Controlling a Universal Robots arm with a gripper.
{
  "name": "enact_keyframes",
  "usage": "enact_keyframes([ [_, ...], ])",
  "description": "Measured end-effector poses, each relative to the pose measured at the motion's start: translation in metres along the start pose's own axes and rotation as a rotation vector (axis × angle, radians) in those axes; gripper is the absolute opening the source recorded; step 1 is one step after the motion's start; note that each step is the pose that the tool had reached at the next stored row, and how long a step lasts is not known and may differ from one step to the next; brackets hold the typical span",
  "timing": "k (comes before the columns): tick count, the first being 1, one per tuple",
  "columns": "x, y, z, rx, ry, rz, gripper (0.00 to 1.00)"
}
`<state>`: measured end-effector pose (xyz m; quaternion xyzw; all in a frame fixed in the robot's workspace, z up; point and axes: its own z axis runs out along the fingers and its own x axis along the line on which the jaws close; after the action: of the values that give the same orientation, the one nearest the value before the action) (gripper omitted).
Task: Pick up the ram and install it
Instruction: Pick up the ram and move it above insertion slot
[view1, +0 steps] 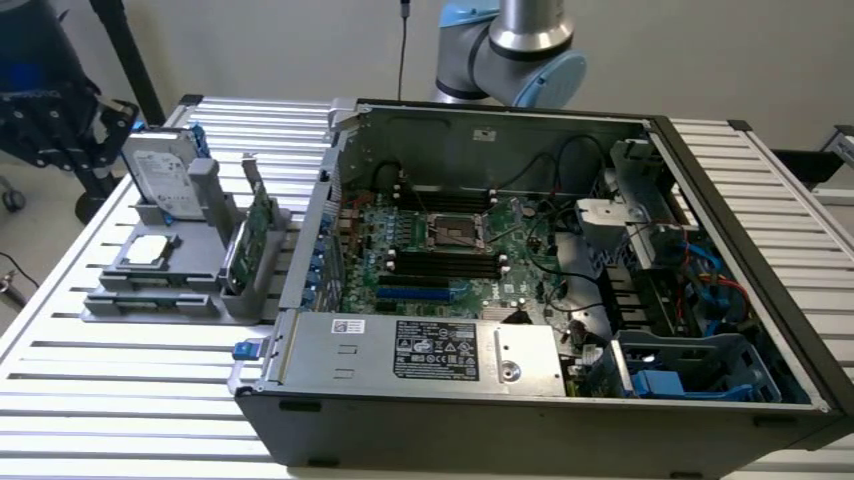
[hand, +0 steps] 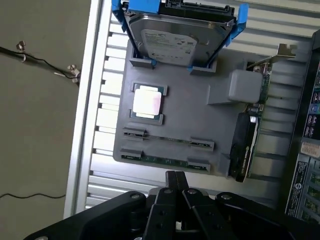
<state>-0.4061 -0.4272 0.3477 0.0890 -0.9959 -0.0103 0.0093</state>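
Two ram sticks, thin green boards seen edge-on, stand in the grey holder (hand: 200, 115): one ram stick (hand: 167, 139) lies further in and the other ram stick (hand: 160, 160) sits by the holder's edge. My gripper (hand: 175, 174) hovers above the table just outside that edge, closest to the outer stick. Its black fingers are shut with nothing between them. In the exterior view the holder (view1: 174, 290) sits to the left of the open computer case (view1: 534, 300). The motherboard's black memory slots (view1: 447, 265) lie bare inside the case.
The holder also carries a silver hard drive with blue rails (hand: 180, 37), a processor chip (hand: 147, 101) and a tall expansion card (hand: 250, 140). Cables and drive cages (view1: 667, 300) crowd the case's right side. The arm's joint (view1: 521, 45) rises behind the case. A slatted aluminium table (view1: 134, 380) lies underneath.
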Motion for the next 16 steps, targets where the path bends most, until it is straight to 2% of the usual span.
enact_keyframes([
  [9, 0.0000, 0.0000, 0.0006, 0.0032, 0.0038, -0.163, 0.11],
  [16, 0.0000, 0.0000, 0.0013, 0.0051, 0.0091, -0.290, 0.11],
])
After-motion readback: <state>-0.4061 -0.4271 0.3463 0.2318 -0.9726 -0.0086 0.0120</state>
